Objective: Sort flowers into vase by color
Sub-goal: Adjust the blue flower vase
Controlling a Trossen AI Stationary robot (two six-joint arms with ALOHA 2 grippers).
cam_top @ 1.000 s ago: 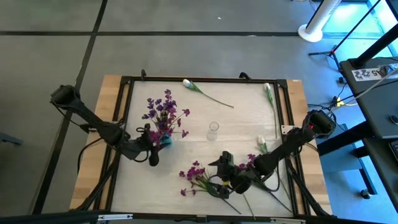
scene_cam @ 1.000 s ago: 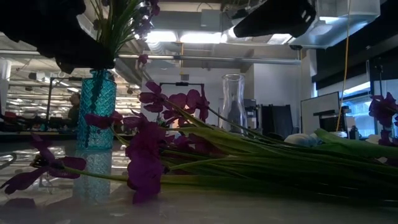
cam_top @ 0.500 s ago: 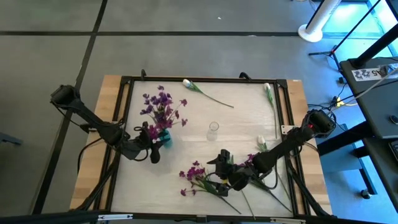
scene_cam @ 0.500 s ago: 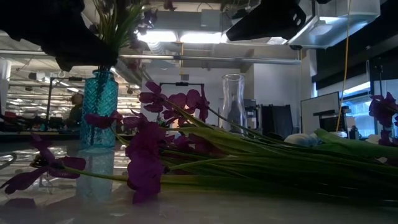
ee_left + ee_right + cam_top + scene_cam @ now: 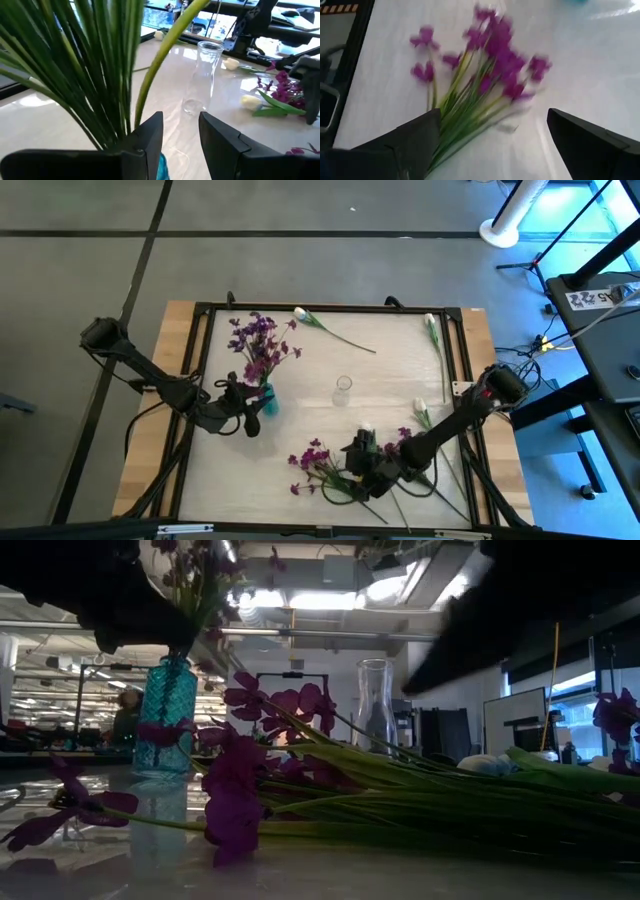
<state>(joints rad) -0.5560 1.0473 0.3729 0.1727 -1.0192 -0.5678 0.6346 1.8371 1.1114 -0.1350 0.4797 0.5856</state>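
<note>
A teal vase (image 5: pixel 264 401) (image 5: pixel 165 716) stands left of the table's middle with a purple bunch (image 5: pixel 255 340) in it, leaning toward the far edge. My left gripper (image 5: pixel 245 408) (image 5: pixel 181 132) is open at the vase's mouth (image 5: pixel 161 167), and the green stems (image 5: pixel 100 85) rise beside one finger. A second purple bunch (image 5: pixel 318 467) (image 5: pixel 490 75) (image 5: pixel 300 780) lies flat near the near edge. My right gripper (image 5: pixel 358 465) (image 5: pixel 494 114) hovers wide open over its stem end. A clear glass vase (image 5: pixel 343 388) (image 5: pixel 202 75) stands upright at the middle. My left gripper has the outer side of one finger (image 5: pixel 147 137) right against the bunch's green stems (image 5: pixel 112 117), just above the teal vase's mouth. I cannot tell whether it truly touches them. The stems stand in the vase.
White tulips lie on the table: one near the far edge (image 5: pixel 303 314), one at the far right corner (image 5: pixel 431 326), one right of the middle (image 5: pixel 420 411). A dark frame (image 5: pixel 330 307) borders the tabletop. Cables run off the right side.
The bunch in the teal vase has come to lean a little farther toward the far edge, and the left gripper with the vase has shifted slightly the same way. The right gripper has moved toward the near edge and down onto the lying purple bunch.
</note>
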